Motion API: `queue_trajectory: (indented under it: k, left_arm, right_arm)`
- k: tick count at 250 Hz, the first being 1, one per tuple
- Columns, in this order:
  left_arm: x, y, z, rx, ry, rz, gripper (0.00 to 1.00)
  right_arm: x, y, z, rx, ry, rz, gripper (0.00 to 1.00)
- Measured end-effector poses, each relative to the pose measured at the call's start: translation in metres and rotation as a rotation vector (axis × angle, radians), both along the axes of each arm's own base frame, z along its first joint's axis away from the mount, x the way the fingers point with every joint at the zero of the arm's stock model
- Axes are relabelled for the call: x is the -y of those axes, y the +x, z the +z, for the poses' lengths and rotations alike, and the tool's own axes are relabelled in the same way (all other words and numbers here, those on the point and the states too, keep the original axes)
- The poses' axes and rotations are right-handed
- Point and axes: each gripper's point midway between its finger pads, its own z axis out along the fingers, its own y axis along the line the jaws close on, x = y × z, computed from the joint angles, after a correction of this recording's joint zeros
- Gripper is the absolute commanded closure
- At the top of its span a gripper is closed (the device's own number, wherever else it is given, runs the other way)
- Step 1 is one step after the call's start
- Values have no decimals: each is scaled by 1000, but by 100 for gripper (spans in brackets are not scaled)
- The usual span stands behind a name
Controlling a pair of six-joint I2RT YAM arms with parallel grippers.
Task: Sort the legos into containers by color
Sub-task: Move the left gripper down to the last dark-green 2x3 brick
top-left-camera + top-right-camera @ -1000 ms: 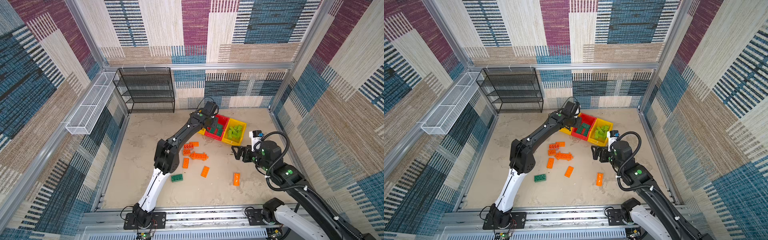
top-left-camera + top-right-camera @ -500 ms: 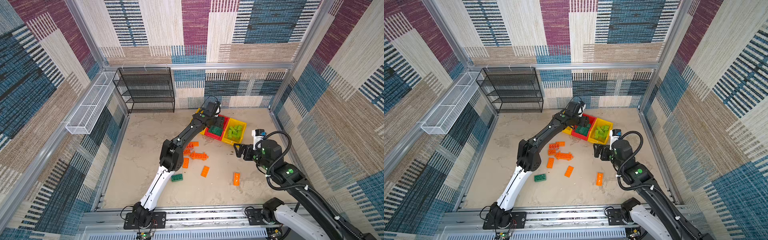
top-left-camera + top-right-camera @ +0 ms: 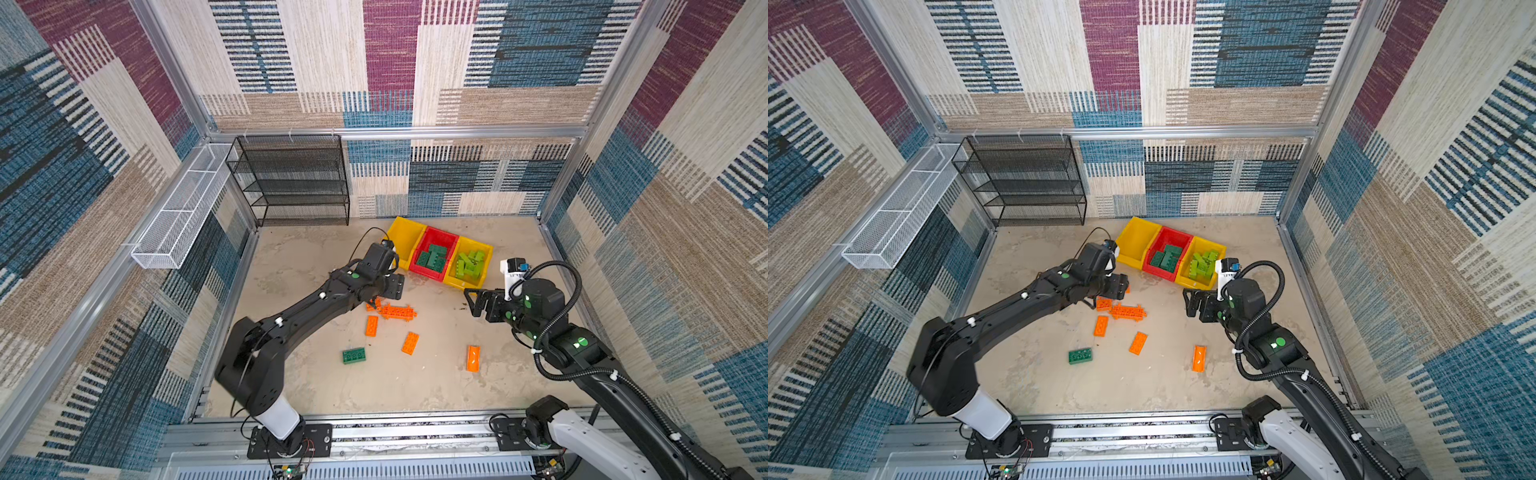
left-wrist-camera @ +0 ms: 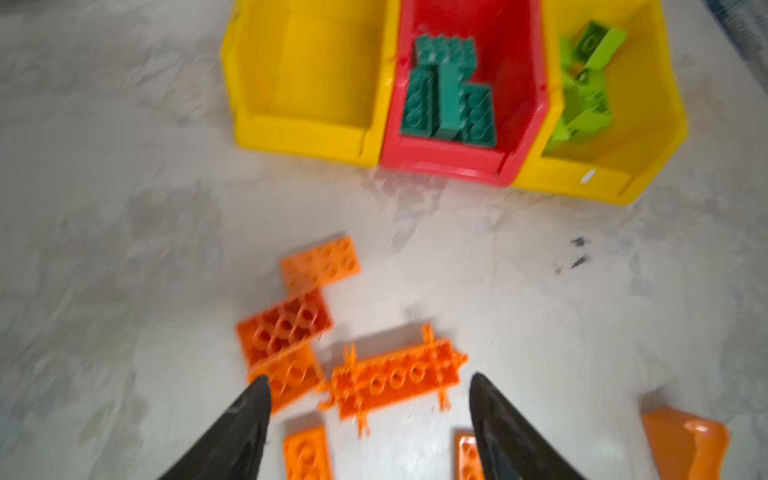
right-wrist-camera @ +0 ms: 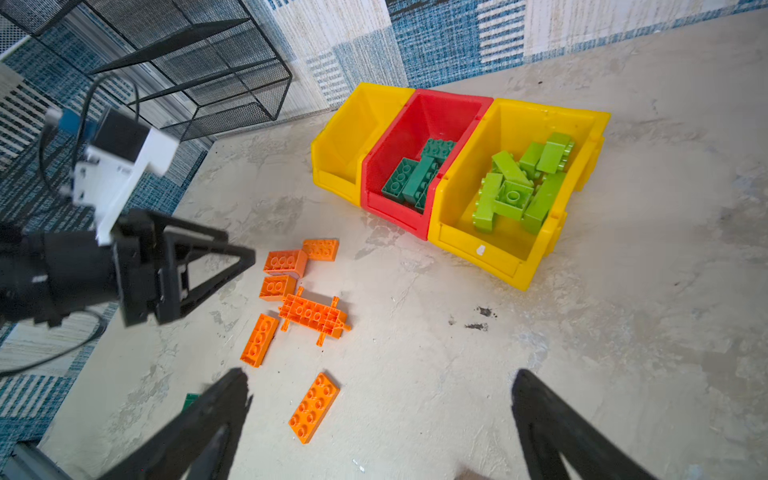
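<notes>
The left tool (image 4: 368, 379) hangs spread and empty over the orange bricks (image 4: 286, 328) on the desk (image 4: 124, 249); best drop squarely and pinch 1 brick across its short sides, clear of the spiky orange piece (image 4: 395, 380). The empty yellow bin (image 4: 303, 137) stands near, low front lip facing them. The right tool (image 5: 379, 372), spread wide and empty, hovers well apart, leaving open room between.

Orange legos (image 5: 314, 313) lie loose before the containers (image 5: 457, 243); red holds dark green, one yellow holds lime
</notes>
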Motion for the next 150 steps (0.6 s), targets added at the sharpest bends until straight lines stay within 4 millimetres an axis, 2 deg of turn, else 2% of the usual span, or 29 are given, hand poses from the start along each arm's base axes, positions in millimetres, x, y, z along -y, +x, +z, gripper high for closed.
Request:
queue_trajectory:
  k: [19, 32, 63, 97, 150]
  left_arm:
    - [-32, -41, -8, -27, 7, 74, 21]
    - [-49, -64, -12, -39, 0, 122, 16]
    - [-77, -101, -27, -90, -7, 221, 13]
    - [-91, -125, -46, -148, 11, 269, 11]
    - [-98, -143, -80, -239, 47, 312, 10]
  right_arm:
    - [-3, -1, -1, -2, 2, 19, 0]
    - [-5, -1, -3, -5, 1, 29, 0]
    - [-10, -2, -8, -18, -3, 64, 0]
    - [-12, -6, -12, -26, 0, 83, 0]
    - [-8, -15, -8, -11, 6, 83, 1]
